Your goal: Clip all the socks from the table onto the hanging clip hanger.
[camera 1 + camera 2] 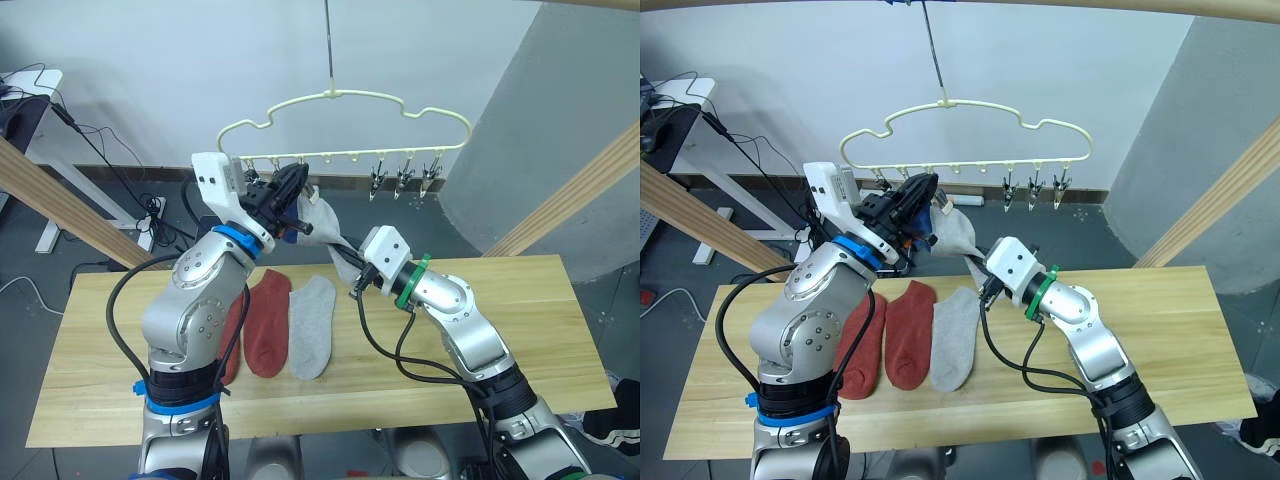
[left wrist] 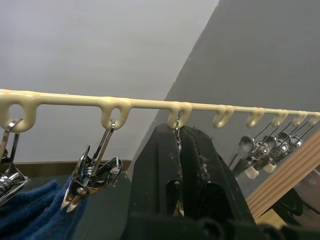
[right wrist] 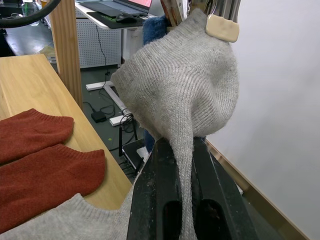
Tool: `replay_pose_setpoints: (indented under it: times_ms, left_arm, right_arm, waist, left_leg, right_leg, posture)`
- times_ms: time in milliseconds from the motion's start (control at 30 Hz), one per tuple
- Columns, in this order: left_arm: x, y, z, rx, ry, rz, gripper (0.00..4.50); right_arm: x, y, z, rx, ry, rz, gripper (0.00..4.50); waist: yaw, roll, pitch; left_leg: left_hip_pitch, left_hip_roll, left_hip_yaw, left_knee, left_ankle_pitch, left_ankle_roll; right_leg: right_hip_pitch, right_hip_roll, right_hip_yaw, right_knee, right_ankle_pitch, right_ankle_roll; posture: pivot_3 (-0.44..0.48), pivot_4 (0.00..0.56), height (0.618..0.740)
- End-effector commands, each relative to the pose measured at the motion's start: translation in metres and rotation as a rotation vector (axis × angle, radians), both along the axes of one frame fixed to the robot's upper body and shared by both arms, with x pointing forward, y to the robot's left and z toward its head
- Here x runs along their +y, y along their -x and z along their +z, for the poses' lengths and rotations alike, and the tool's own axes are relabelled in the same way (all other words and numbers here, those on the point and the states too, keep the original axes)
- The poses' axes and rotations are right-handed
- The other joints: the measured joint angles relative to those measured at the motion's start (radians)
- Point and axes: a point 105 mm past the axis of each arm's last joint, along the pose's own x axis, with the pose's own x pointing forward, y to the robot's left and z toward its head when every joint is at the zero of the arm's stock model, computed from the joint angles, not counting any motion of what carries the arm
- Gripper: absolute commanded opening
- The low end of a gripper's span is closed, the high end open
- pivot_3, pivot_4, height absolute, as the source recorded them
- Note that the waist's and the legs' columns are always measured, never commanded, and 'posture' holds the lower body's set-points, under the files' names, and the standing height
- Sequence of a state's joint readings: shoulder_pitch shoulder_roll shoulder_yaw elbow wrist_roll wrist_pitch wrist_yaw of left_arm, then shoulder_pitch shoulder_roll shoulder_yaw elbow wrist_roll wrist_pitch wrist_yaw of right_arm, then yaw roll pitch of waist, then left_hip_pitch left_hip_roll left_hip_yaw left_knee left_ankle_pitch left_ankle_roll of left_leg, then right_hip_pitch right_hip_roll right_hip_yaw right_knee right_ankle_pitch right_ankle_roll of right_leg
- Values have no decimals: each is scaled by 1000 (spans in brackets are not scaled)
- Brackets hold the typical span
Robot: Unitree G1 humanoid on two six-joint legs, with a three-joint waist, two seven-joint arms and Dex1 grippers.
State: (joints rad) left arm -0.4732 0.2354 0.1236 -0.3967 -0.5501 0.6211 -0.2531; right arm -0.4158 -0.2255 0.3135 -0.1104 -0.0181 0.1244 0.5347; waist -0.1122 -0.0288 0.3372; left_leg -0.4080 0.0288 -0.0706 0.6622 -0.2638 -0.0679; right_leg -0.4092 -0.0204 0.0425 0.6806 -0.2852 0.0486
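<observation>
— Where's the left arm?

— Raised high, elbow bent, forearm angled up and inward. The left gripper sits at the hanger's bottom bar, its two black fingers pressed close together around one metal clip.

— And the right?

— Lower, reaching in from the right side, forearm stretched toward the middle, wrist with its green ring tilted upward. The right gripper has its fingers pinched on a grey sock, the fabric running down between them.
</observation>
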Motion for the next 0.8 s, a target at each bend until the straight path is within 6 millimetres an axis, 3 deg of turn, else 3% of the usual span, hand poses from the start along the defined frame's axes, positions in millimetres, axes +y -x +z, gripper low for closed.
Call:
replay_pose_setpoints:
  times_ms: [33, 200, 467, 600, 800]
  left_arm:
    - [-3, 11, 13, -66, 5, -21, 0]
    - [-4, 17, 10, -59, 6, -52, 0]
    - [-2, 18, 7, -50, -5, -52, 2308]
    - [-1, 19, 4, -51, -29, -54, 2308]
    - [2, 20, 0, -45, -49, -46, 2343]
  right_arm:
    - [2, 2, 12, -48, -25, 16, 54]
    - [4, 3, 12, -47, -24, 25, 54]
    - [9, 2, 10, -25, -21, 42, 0]
    - [12, 3, 7, 13, -28, 56, 0]
    - [10, 1, 1, 25, 20, 45, 1805]
  waist:
    - [0, 0, 0]
    - [0, 0, 0]
    - [0, 0, 0]
    - [0, 0, 0]
    - [0, 0, 0]
  left_leg:
    - [0, 0, 0, 0, 0, 0]
    - [0, 0, 0, 0, 0, 0]
    - [0, 0, 0, 0, 0, 0]
    - [0, 0, 0, 0, 0, 0]
    - [0, 0, 0, 0, 0, 0]
  right_leg:
    - [0, 0, 0, 0, 0, 0]
    - [0, 0, 0, 0, 0, 0]
    - [0, 0, 0, 0, 0, 0]
    - [0, 0, 0, 0, 0, 0]
    - [0, 0, 0, 0, 0, 0]
  posture:
    - [-207, 335, 740]
    - [-206, 333, 740]
    - [-197, 327, 740]
    - [-195, 326, 740]
    - [-193, 325, 740]
